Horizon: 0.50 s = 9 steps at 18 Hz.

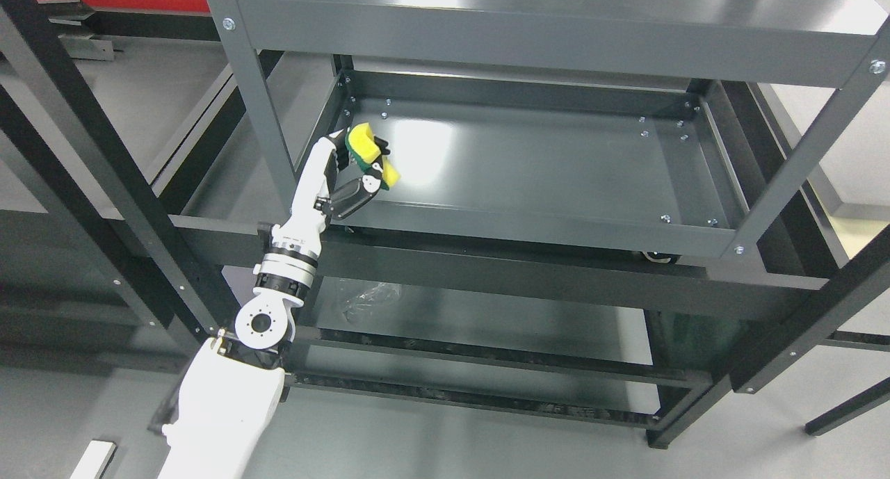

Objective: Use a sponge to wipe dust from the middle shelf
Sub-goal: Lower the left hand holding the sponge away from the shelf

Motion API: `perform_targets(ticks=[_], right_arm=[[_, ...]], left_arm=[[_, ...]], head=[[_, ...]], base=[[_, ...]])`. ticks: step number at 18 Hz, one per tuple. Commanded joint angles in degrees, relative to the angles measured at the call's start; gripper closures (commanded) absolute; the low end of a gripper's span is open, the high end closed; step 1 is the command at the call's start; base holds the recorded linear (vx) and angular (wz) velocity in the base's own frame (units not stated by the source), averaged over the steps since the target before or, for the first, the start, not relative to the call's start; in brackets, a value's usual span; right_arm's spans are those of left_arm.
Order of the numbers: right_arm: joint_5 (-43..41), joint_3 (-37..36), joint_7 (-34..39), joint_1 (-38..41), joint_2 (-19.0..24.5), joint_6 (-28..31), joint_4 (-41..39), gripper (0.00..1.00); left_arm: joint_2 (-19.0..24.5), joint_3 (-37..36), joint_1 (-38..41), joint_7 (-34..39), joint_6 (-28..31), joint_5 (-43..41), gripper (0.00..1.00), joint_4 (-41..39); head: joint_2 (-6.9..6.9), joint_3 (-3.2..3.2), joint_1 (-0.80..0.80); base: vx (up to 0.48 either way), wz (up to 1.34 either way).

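left hand (351,176) clamped on sponge (372,156), hovering at middle shelf (528,166) left end, seems just above surface. risk: wrist clips shelf post (261,96) or front lip on sweep, sponge twists out of fingers. right arm nowhere in shot.

The robot's left arm (229,402) has a big, smooth white shell. Above it sits a round white joint (263,324) with a dark hole in the middle (like a button). Next comes a wrist (286,263) of silver and black rings. The left hand (334,180) is white, with dark grey fingers (354,195).
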Motion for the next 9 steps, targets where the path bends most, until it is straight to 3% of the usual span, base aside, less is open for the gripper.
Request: perform_targets(ticks=[1,9], right_arm=[[0.0,0.0,-0.07,0.0,-1.0,4.18,-1.0,0.0],[0.0,0.0,-0.07,0.0,-1.0,4.18,-1.0,0.0]], left_arm=[[-3.61,0.57,11.82,2.58,6.69,3.35,0.98,-21.13],[-3.61,4.85,13.34,3.56,3.79,3.78,0.99,-23.86]], head=[[0.0,0.0,0.0],[0.0,0.0,0.0]], base=[[0.0,0.0],[0.0,0.0]])
